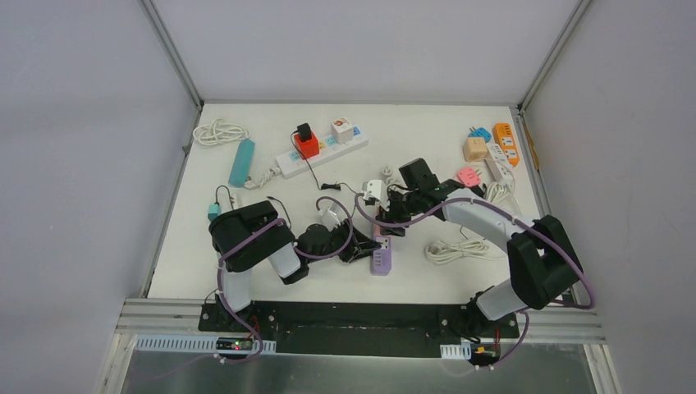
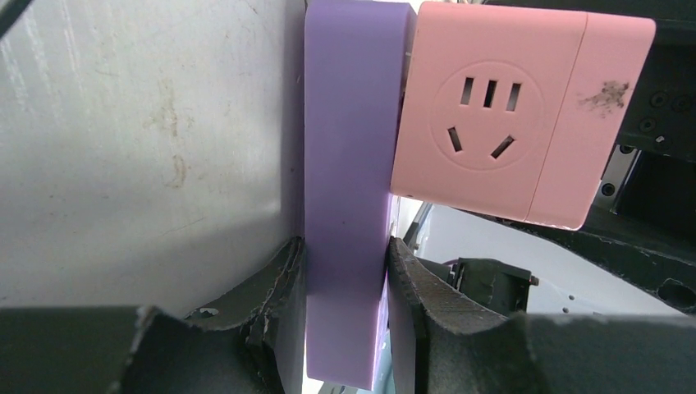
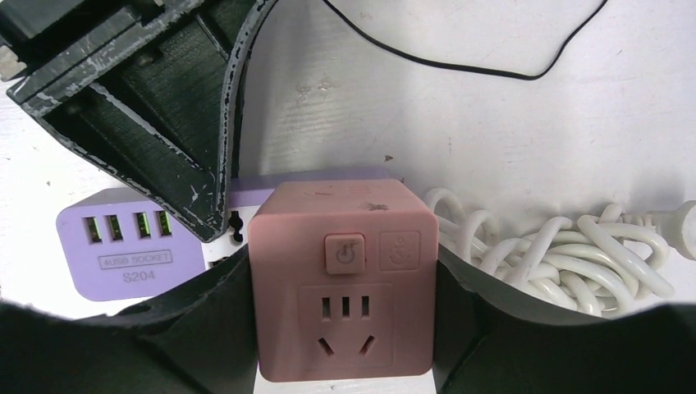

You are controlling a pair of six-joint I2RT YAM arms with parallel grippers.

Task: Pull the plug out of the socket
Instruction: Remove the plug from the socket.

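Your left gripper (image 2: pixel 345 275) pinched the purple socket strip (image 2: pixel 349 156) by its long sides, near the table's middle. The pink cube plug (image 2: pixel 492 115) sat against the strip's face, your right gripper (image 3: pixel 345 328) clamped on its sides, beside a coiled white cable (image 3: pixel 558 254).

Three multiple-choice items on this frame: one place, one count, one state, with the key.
1. Where is the pink cube? A) against the purple strip B) far from it C) beneath it
2. How many green USB ports on the strip's end? A) two B) four C) six
3. The left claw is: A) open B) shut on the purple strip C) out of view
Key: A, left wrist shows them touching; B, right wrist shows four; B, fingers clamp the strip.
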